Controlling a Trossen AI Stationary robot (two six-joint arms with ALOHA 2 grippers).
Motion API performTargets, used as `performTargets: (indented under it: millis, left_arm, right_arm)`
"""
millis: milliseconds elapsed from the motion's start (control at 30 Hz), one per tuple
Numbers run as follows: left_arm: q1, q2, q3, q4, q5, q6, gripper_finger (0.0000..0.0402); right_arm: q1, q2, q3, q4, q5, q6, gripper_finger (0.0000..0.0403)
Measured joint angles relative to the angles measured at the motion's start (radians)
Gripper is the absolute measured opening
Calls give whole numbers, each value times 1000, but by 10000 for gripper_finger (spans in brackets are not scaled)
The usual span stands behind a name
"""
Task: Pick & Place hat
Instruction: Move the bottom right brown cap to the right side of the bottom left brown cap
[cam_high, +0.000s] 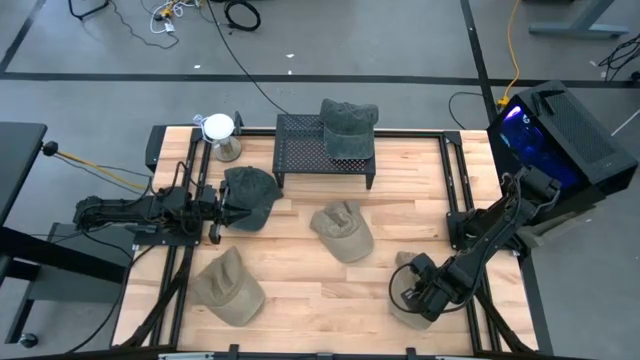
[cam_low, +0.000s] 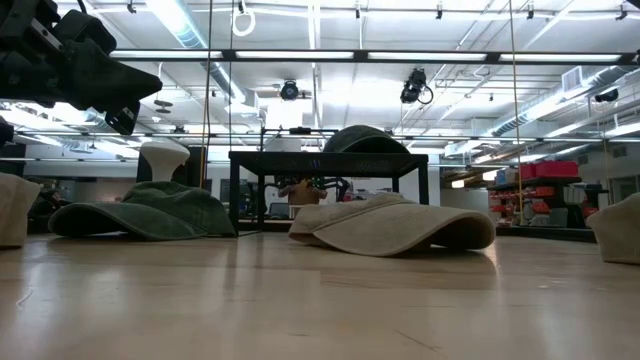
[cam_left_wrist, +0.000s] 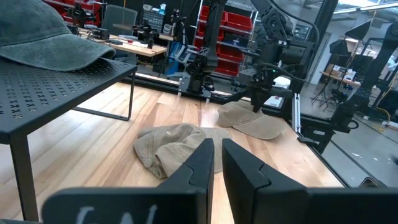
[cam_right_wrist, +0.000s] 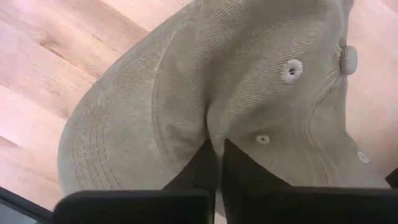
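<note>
I have the right gripper (cam_right_wrist: 217, 152) down on the tan corduroy cap (cam_right_wrist: 249, 93) lying at about five o'clock on the pale wooden table (cam_high: 300, 300), its fingers pinched together on a fold of the crown cloth. I judge this the grasp step, just completed; how much fabric is actually caught I cannot confirm, since the fingertips are buried in the crease. The left gripper (cam_left_wrist: 214, 158) waits at nine o'clock, fingers nearly together and empty, beside a dark green cap (cam_high: 250, 195). The black perforated metal stand (cam_high: 305, 150) at twelve o'clock already carries one dark green cap (cam_high: 348, 125). Next I would call for a slow straight lift, checking that the cloth holds, then a carry toward that stand.
</note>
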Motion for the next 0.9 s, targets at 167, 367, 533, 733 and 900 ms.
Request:
performTargets:
  millis: [167,367,533,733,900]
  left_arm:
    - [0,0,0,0,0,0,39]
    - [0,0,0,0,0,0,39]
    - [0,0,0,0,0,0,39]
    - [0,0,0,0,0,0,39]
    - [0,0,0,0,0,0,39]
  right_arm:
    - [-11,0,11,-14,-6,-39,4]
    - [-37,0,71,-71,14,-146,3]
    - [-71,0,144,-142,21,-263,2]
    - [-130,0,243,-203,39,-422,1]
    - [-187,0,335,-229,101,-620,1]
